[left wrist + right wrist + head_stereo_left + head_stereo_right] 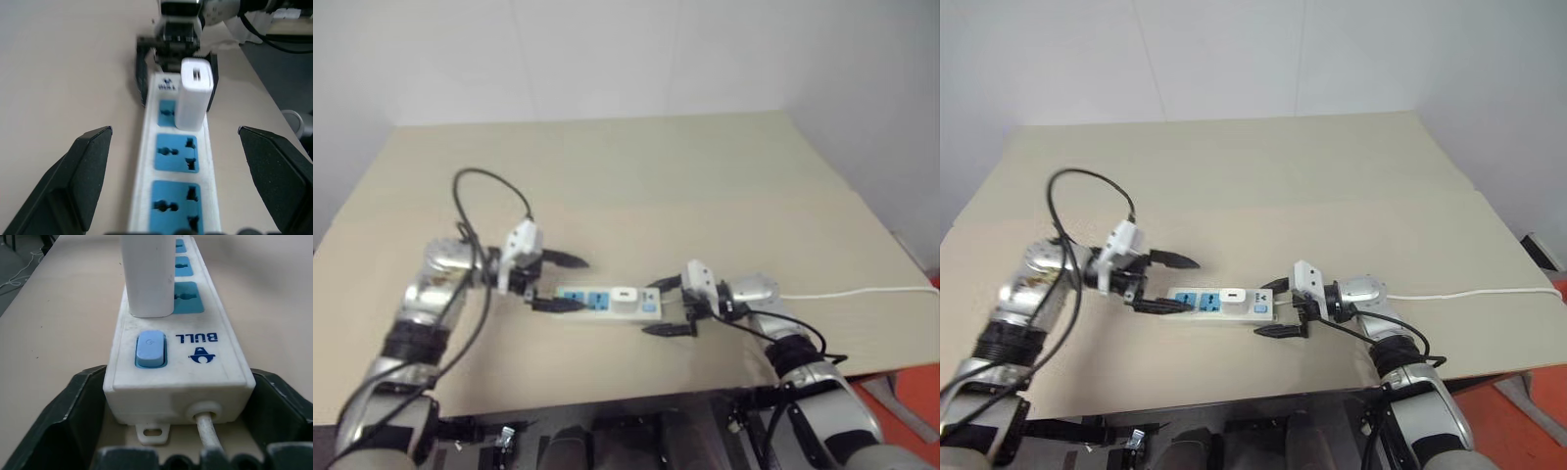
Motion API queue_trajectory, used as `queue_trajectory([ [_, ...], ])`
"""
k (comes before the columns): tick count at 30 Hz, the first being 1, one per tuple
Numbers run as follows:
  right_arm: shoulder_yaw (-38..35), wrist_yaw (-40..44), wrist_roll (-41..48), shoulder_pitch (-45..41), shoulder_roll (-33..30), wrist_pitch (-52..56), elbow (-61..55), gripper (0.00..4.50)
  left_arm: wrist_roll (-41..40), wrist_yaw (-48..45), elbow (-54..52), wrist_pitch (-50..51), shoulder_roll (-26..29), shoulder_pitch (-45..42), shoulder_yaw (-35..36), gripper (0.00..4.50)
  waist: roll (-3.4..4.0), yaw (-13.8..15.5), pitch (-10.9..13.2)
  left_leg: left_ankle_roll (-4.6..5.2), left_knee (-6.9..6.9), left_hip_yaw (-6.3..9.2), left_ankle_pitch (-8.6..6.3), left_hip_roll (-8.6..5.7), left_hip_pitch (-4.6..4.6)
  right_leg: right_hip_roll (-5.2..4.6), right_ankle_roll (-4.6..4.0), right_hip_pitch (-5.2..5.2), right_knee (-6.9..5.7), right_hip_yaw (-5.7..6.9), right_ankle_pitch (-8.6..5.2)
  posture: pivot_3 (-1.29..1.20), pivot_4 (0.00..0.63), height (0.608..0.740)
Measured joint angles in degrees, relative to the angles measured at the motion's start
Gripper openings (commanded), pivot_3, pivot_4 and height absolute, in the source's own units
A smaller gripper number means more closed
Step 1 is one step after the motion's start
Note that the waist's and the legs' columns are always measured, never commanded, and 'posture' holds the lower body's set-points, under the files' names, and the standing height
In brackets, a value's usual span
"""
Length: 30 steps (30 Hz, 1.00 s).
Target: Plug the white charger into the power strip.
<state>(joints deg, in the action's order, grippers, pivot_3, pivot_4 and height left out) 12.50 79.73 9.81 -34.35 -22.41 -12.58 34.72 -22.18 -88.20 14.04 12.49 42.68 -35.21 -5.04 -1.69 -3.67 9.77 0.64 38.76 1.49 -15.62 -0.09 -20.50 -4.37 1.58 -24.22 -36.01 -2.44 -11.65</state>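
Standing in power strip (pixel 176 161), white charger (pixel 193 93); left hand (pixel 556 282) spread; right hand (pixel 171 450) straddles strip's switch end.

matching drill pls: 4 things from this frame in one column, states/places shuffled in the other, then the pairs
Things:
1. white charger
2. left gripper
3. right gripper
4. switch

States or places:
A. blue, at the cable end of the power strip
B. open, at the strip's free end, holding nothing
C. standing in the socket next to the switch
D. fingers on either side of the strip's cable end

Pairs: 1-C, 2-B, 3-D, 4-A
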Motion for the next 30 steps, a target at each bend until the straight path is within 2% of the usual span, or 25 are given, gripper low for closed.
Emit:
queue_trajectory([
  [5, -2.88, -1.09, 0.8, 2.43, -5.45, 0.78, -6.16, 4.47, -0.33, -2.72, 0.83, -0.06, 3.57, -0.9, 1.97, 4.5, 0.0, 0.46, 0.09, 0.0, 0.0, -0.02, 0.0, 0.0, -0.19, 0.01, 0.0, -0.14, 0.03, 0.07, 0.0, 0.0, 0.15, 0.74],
  [14, -12.65, -1.99, 8.65, 12.76, -19.01, 8.84, -26.53, 4.47, -0.28, -3.96, 4.68, -3.0, 8.45, 0.34, 4.07, 4.5, -0.02, 1.24, 0.15, 0.01, 0.04, -0.03, 0.0, 0.02, -0.31, 0.02, 0.03, -0.18, 0.07, 0.13, -0.03, 0.0, 0.15, 0.74],
  [19, -17.89, -2.6, 12.0, 18.37, -24.21, 12.27, -31.21, 4.47, -0.72, -4.07, 5.35, -4.36, 13.18, 2.73, 5.24, 4.5, -0.05, 1.35, 0.18, 0.01, 0.05, -0.05, -0.01, 0.03, -0.35, 0.02, 0.22, -0.19, 0.1, 0.15, -0.14, 0.0, 0.15, 0.74],
  [23, -20.98, -2.83, 13.5, 20.51, -26.68, 13.44, -31.44, 4.47, -2.57, -4.09, 4.18, -4.35, 17.55, 4.9, 5.98, 4.5, -0.04, 1.34, 0.19, 0.03, 0.05, -0.07, -0.01, 0.03, -0.35, -0.01, 0.3, -0.19, 0.12, 0.12, -0.18, 0.0, 0.15, 0.74],
  [30, -22.0, -3.67, 13.97, 20.72, -26.96, 14.21, -32.13, 4.47, -3.09, -4.11, 2.64, -3.77, 18.01, 5.72, 6.29, 4.5, -0.04, 1.51, 0.19, 0.03, 0.06, -0.09, -0.02, 0.04, -0.36, 0.01, 0.4, -0.17, 0.14, 0.13, -0.25, 0.0, 0.15, 0.74],
])
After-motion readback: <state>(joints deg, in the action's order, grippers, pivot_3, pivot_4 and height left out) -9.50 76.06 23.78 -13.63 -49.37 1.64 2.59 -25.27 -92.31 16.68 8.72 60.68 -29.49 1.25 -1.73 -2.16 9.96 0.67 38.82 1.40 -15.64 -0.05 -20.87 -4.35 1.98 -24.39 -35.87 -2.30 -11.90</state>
